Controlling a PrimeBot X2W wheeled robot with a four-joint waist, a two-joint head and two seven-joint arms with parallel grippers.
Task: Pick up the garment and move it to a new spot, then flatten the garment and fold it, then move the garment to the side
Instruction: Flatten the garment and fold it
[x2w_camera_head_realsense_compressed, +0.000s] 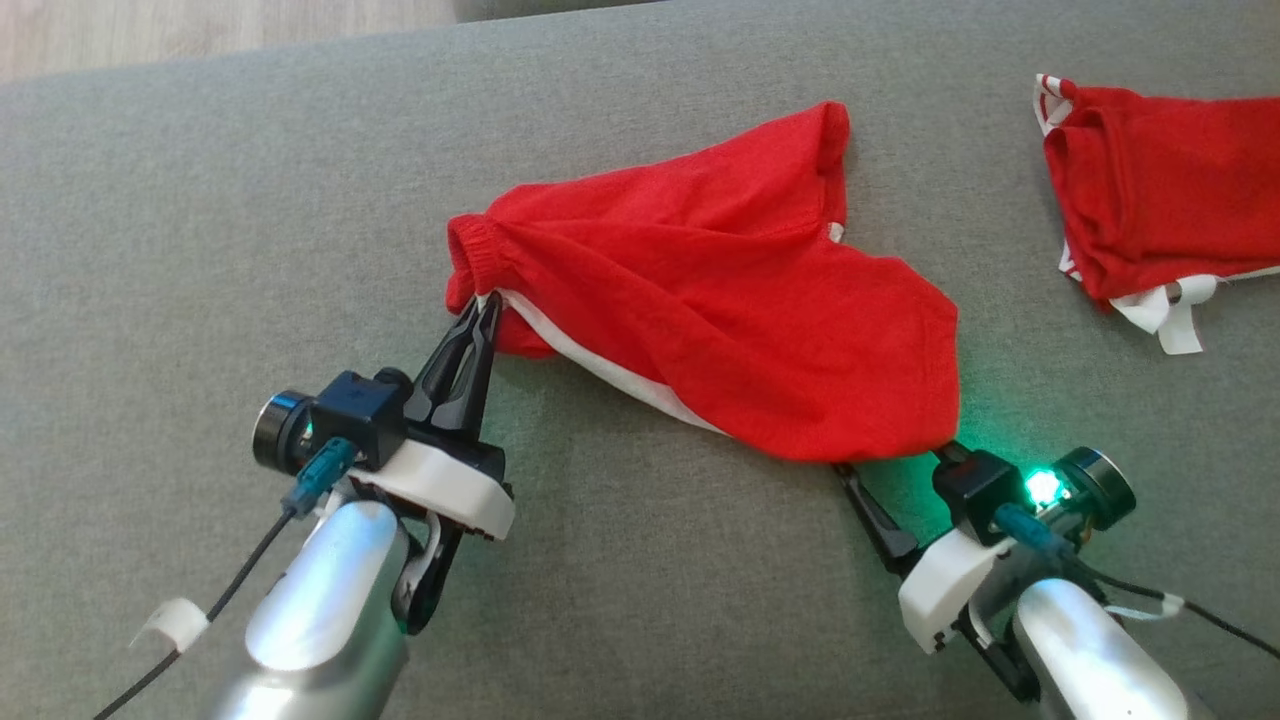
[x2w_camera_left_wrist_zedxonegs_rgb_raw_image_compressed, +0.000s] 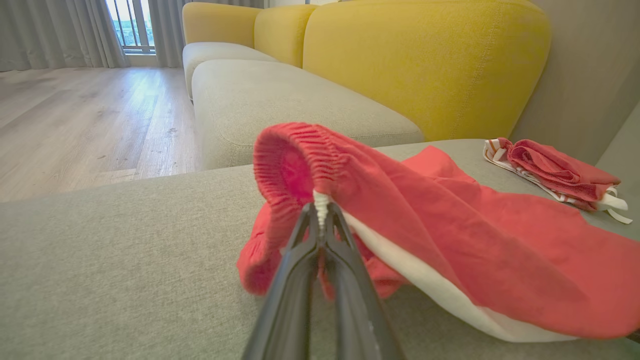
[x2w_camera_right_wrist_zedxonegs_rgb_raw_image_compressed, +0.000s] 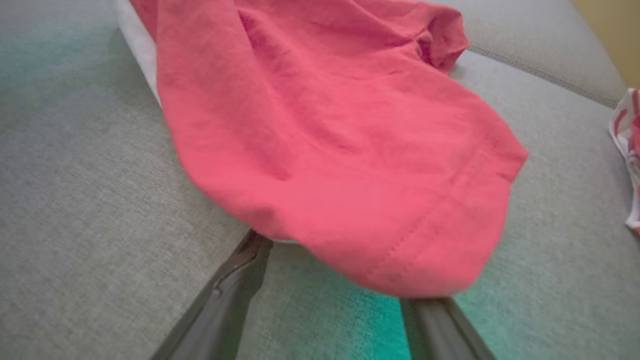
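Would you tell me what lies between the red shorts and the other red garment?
In the head view, bare grey cushion alone separates the red shorts from the other red garment.

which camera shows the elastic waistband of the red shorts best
Left wrist view: the waistband is close, its ribbed elastic clear, the left end effector shut on white trim below it. The head view shows it smaller, at the shorts' left end. The right wrist view shows their hemmed leg.

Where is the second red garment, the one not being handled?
The second red garment lies folded at the head view's upper right on the grey cushion, apart from the red shorts the left gripper holds.
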